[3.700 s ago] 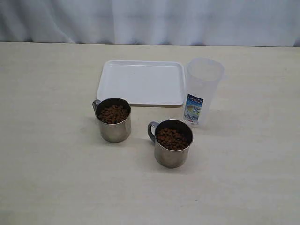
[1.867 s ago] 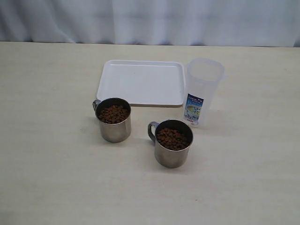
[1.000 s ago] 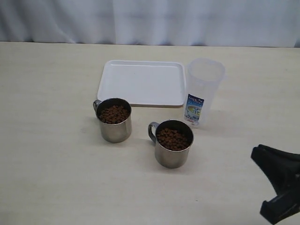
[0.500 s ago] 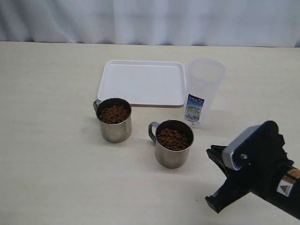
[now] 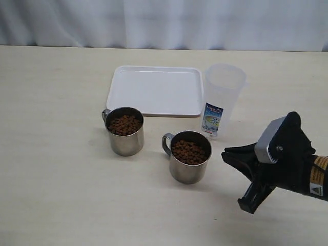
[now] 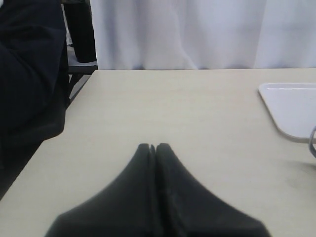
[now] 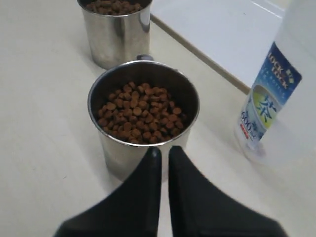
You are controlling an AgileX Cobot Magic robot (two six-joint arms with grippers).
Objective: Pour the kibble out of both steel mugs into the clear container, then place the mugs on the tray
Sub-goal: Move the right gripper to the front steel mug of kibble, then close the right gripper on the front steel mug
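A pale wood-grain table (image 5: 61, 195) runs back to a white pleated curtain (image 5: 164, 23) under soft, even light.

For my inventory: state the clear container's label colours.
The label is blue, white and red; best in the right wrist view.

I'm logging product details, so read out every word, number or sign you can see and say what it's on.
"LOCK LOCK": blue top of the clear container's label.
"600": low on that label; the rest is too blurred.
Large character, mid-label: too blurred to read.
Warning triangle: sticker on the right arm; its wording is too small.
The steel mugs and the tray: no text.
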